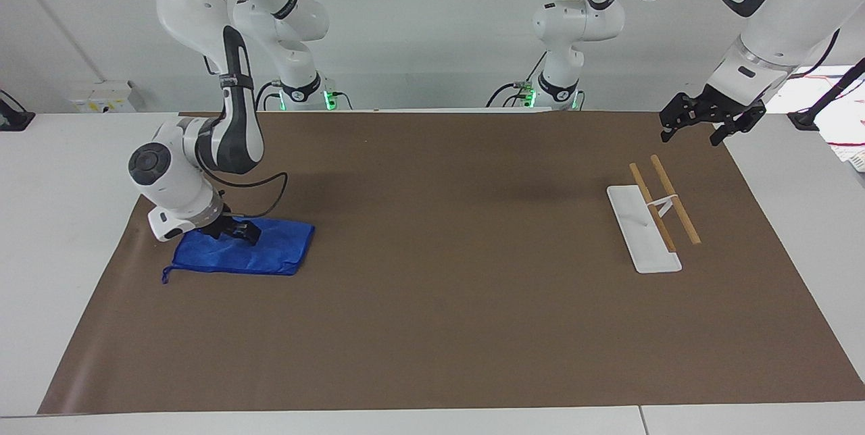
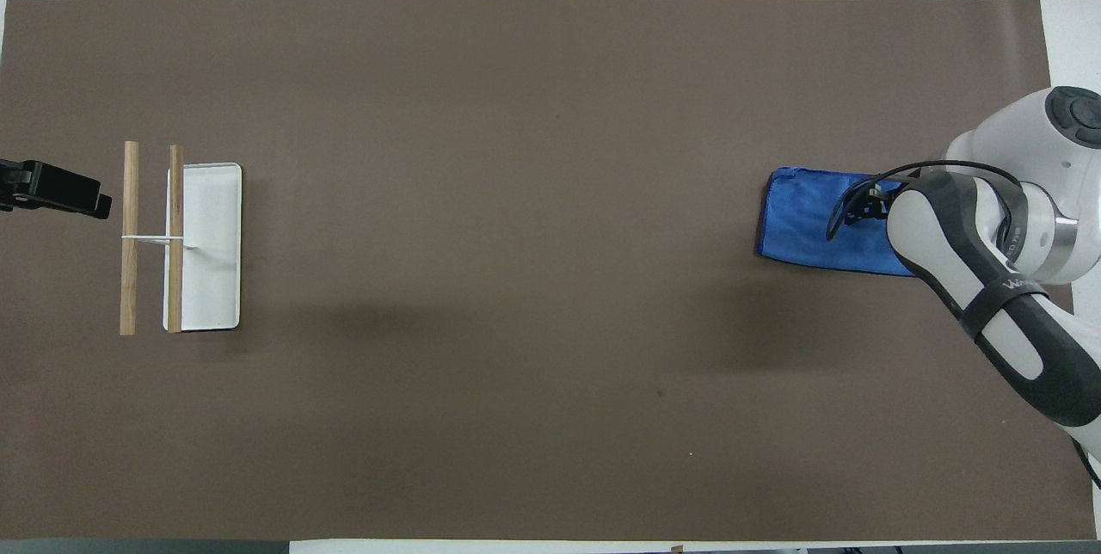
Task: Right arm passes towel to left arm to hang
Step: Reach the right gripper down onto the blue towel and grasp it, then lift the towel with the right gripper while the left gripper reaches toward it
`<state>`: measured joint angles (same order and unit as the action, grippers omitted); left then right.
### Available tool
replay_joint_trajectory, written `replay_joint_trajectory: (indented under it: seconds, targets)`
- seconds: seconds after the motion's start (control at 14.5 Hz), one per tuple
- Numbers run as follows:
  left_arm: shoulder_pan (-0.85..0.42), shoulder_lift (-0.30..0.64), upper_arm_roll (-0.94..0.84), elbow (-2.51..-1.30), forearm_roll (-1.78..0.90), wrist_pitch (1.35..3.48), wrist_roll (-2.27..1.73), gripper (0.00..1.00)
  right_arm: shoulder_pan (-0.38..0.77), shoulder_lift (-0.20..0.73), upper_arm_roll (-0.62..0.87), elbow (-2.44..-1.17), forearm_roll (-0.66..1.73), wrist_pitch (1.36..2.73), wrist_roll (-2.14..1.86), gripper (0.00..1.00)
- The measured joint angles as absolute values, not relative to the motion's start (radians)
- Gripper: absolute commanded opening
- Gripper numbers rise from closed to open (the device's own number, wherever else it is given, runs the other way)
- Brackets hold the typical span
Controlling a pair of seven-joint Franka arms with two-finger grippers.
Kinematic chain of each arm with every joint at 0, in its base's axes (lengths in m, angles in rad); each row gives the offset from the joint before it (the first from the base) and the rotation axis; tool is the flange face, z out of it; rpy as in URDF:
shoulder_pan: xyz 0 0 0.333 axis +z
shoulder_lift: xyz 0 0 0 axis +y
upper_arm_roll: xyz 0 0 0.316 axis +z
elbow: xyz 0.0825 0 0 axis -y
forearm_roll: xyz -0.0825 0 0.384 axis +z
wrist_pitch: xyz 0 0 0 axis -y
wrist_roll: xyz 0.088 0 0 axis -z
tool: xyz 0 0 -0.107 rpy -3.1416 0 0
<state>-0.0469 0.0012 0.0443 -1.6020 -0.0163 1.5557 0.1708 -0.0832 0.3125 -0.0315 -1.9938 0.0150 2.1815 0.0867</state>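
So the right gripper [image 1: 233, 231] is sitting right down on the towel [image 1: 270, 249], which is lying flat on the brown mat [image 1: 432, 327] toward the right arm's end, about midway between the mat's long sides. I can't tell whether its fingers are pinching cloth or spread. My worry: it's grabbing only the top layer near the edge, so the towel could be unfolding or slipping out on the lift. The left gripper [image 1: 703, 121] is waiting, fingers spread, over the mat's edge near the rack [image 1: 659, 209]. A droopy towel could make the handoff tricky.
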Motion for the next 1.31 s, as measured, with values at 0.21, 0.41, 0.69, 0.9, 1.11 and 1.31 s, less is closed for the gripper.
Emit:
replay_joint_trajectory:
  seconds: [0.21,0.41,0.69,0.9,1.11,1.31]
  targets:
    - [-0.047,0.001,0.044,-1.602,-0.016,1.556,0.171,1.0,-0.081,0.313,-0.028,-2.009,0.015,2.204,0.087,0.0]
    - [-0.047,0.001,0.044,-1.602,-0.016,1.556,0.171,1.0,-0.081,0.308,-0.028,-2.016,0.015,2.208,0.086,0.0]
    - [-0.047,0.001,0.044,-1.602,-0.016,1.556,0.171,1.0,-0.066,0.307,-0.026,-1.978,0.015,2.137,0.084,0.0]
    - [-0.047,0.001,0.044,-1.602,-0.016,1.556,0.171,1.0,-0.031,0.302,-0.025,-1.864,0.017,1.983,0.085,0.0]
    - [-0.047,0.001,0.044,-1.602,-0.016,1.556,0.171,1.0,0.02,0.297,-0.024,-1.741,0.064,1.837,0.123,0.0]
    - [-0.047,0.001,0.044,-1.602,-0.016,1.556,0.171,1.0,0.079,0.293,-0.023,-1.645,0.145,1.735,0.22,0.0]
